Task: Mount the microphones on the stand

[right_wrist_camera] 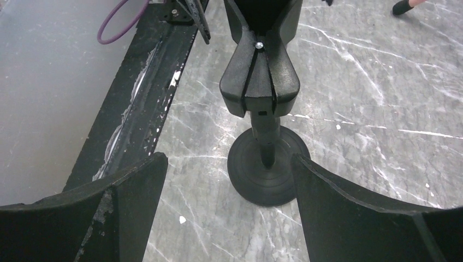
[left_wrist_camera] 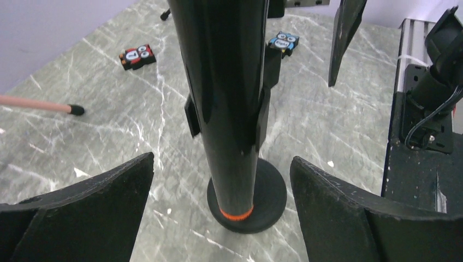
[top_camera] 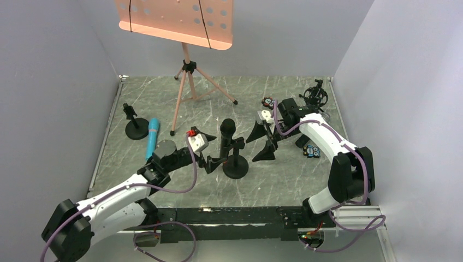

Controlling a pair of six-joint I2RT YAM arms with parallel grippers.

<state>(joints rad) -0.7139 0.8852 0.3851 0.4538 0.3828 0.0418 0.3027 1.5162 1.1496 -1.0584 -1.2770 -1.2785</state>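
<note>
L gripper [left_wrist_camera: 223, 161] is spread wide, nothing clamped, w/ the black mic [left_wrist_camera: 224, 82] standing upright dead centre between its fingers [left_wrist_camera: 93, 210], clear gaps on both sides. The mic sits in the clip [left_wrist_camera: 263, 112] of the stand [top_camera: 236, 164], orange ring [left_wrist_camera: 236, 214] down low, just above the round base [left_wrist_camera: 273, 191]. From overhead the mic's head [top_camera: 227, 128] pokes up just beyond L gripper [top_camera: 213, 162]. R gripper [right_wrist_camera: 229, 158] is facing the same stand from the opp. side, jaws also apart and gripping nothing. Its wrist cam looks down at the clip [right_wrist_camera: 260, 82] and base [right_wrist_camera: 268, 174] straight ahead, framed by its two fingers [right_wrist_camera: 360, 218] but not touched. In the top view R gripper [top_camera: 252, 150] hangs near the stand, apart from it. One R finger [left_wrist_camera: 343, 38] shows in the L wrist cam beyond the mic, to the right. Cyan mic [top_camera: 152, 137] lies flat on the table [top_camera: 284, 180] well back behind L gripper, beside that arm's wrist. Second stand [top_camera: 135, 128] is further out, past the cyan mic. Red block [left_wrist_camera: 137, 57] is ahead-left of L gripper, blue block [left_wrist_camera: 284, 41] ahead, well past the clip.
</note>
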